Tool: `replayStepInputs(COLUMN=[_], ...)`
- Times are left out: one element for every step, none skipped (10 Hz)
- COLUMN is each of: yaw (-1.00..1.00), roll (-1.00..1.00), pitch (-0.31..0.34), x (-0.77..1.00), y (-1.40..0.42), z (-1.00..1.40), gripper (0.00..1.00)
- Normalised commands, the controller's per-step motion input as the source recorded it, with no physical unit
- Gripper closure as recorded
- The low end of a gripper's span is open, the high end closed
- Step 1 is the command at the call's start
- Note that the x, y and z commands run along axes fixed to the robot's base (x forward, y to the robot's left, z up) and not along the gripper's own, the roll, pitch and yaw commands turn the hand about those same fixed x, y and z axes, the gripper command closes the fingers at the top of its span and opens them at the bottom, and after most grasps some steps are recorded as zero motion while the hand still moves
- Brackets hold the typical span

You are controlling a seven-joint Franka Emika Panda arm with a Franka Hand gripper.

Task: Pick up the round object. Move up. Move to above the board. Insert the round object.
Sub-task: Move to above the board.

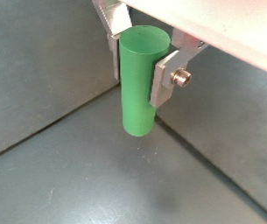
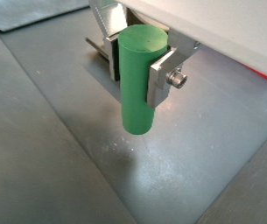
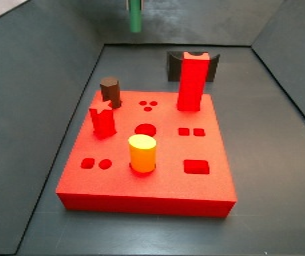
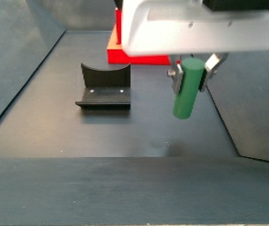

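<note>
The round object, a slim green cylinder peg (image 1: 139, 83), hangs upright between my gripper's (image 1: 142, 66) silver fingers in both wrist views (image 2: 138, 83). The gripper (image 4: 190, 69) is shut on it near its top and holds it above the grey floor, with its lower end free. In a side view the peg (image 3: 135, 15) shows at the far top edge, behind the board. The board (image 3: 182, 160) is a flat bright red square block with round, square and dot holes. One corner of the board (image 4: 120, 44) shows behind the gripper's white body.
A short yellow-orange cylinder (image 3: 141, 152), a dark brown cylinder (image 3: 111, 92), a red star-topped post (image 3: 103, 121) and a tall red post (image 3: 191, 82) stand on the board. The dark fixture (image 4: 103, 86) stands on the floor beside the peg. Grey walls enclose the floor.
</note>
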Motion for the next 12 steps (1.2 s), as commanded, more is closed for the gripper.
replayStepInputs(yaw=[0.05,0.04,0.03,0.02,0.02,0.02,0.01,0.01,0.01,0.02,0.02,0.02], roll=[-0.01,0.01,0.05,0.05,0.04,0.04,0.03,0.03,0.04,0.04,0.05,0.05], pitch=[0.107,0.11,0.114,0.115,0.109,0.107,0.103,0.102,0.097,0.099,0.103,0.101], x=[0.04,0.04,0.03,0.03,0.02,0.02,0.02,0.01,0.0,0.0,0.0,0.0], y=[0.1,0.1,0.08,0.07,0.06,0.06,0.05,0.04,0.02,0.02,0.01,0.0], z=[1.0,1.0,1.0,1.0,1.0,1.0,1.0,1.0,0.82,0.72,0.48,0.39], gripper=[1.0,1.0,1.0,1.0,1.0,1.0,1.0,1.0,1.0,1.0,1.0,1.0])
